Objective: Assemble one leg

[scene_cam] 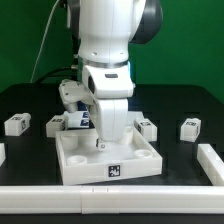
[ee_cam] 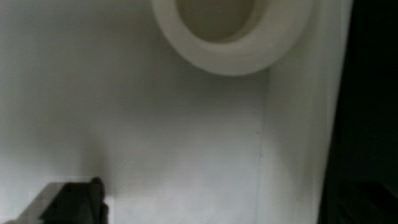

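Observation:
My gripper hangs low over the wide white tray-like piece, astride its raised rim near its far side. In the wrist view the gripper shows one dark finger far to the side. The tray's flat white surface, its rim and a round corner socket lie under it, and the jaws stand apart and empty. Several legs, small white blocks with tags, lie on the black table behind the tray: one, another, another.
One more small white block lies at the exterior view's right. A white bar lies at the right front, and a long white bar runs along the front edge. A white part with a bluish tag sits behind the arm.

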